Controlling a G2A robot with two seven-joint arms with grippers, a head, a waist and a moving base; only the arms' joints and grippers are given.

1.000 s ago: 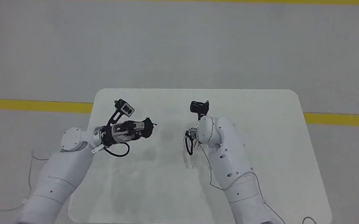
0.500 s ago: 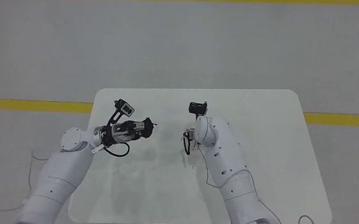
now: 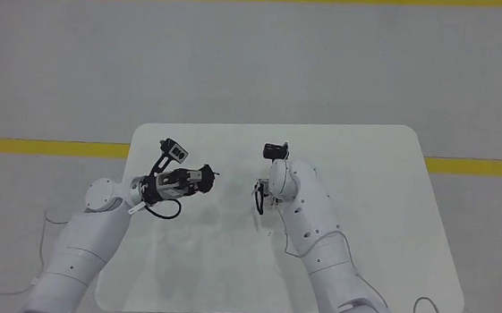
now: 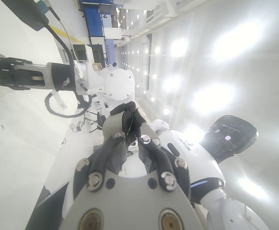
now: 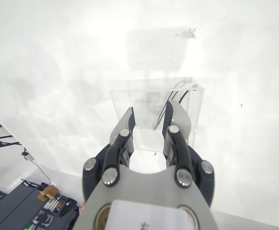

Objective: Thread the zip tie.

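Zip tie (image 4: 130,124): a thin black strand is pinched at the tips of the left gripper (image 4: 128,110), whose fingers (image 4: 113,124) are pressed together on it with no gap. The gripper is held up over the counter (image 3: 373,194), well clear of its surface. The black wrapping at the fingertips hides whatever lies right at the pinch.

The right gripper (image 5: 150,109) hangs over a clear box (image 5: 196,113) standing on the counter. Its fingers are partly open and hold nothing. More black ties (image 5: 182,97) lie slanted in the box, one running down close by the inside of a finger, though I cannot tell whether it touches.

As to progress, I judge the task barely begun. One tie is in hand, but no loop shows and no tail has entered a head. What is left is the whole threading: bringing the free end round, lining it up with the head's slot and pushing it through.

The held tie's long axis runs lengthways between the left fingers, from the tips back towards the wrist. In the top view that gripper points across the counter at the right arm, so the tie lies roughly along that line. Which end is the head, I cannot tell.
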